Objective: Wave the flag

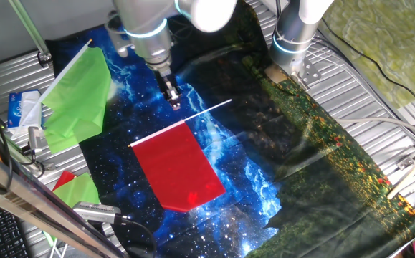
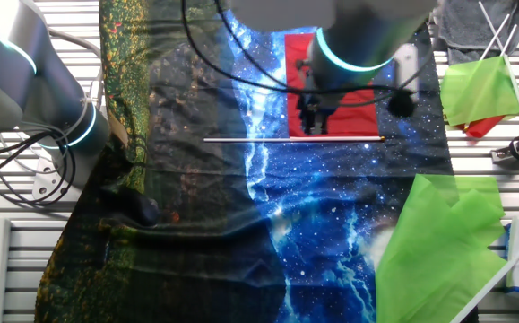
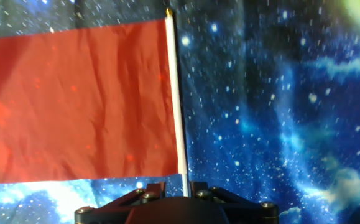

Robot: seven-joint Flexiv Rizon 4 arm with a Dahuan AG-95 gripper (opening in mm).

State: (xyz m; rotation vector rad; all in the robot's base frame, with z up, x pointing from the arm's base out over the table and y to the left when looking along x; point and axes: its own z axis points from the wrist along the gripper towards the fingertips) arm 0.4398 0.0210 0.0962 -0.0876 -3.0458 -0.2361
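The flag is a bright red sheet (image 1: 180, 166) on a thin white stick (image 1: 207, 112), lying flat on the starry blue cloth. It also shows in the other fixed view (image 2: 299, 63) and fills the left of the hand view (image 3: 74, 99). My gripper (image 1: 172, 99) points straight down over the stick where the red sheet ends. In the other fixed view the gripper (image 2: 315, 126) hovers just above the stick (image 2: 241, 139). In the hand view the stick (image 3: 175, 93) runs down between the two fingers of the gripper (image 3: 178, 186), nearer the right one. The jaws stand apart, not touching the stick.
A larger light-green flag (image 1: 78, 97) lies at the cloth's left edge, also in the other fixed view (image 2: 447, 242). Two small flags, a green one over a red one (image 1: 74, 188), lie at the near left. A second arm's base (image 1: 293, 43) stands at the back. Cables and metal rails surround the cloth.
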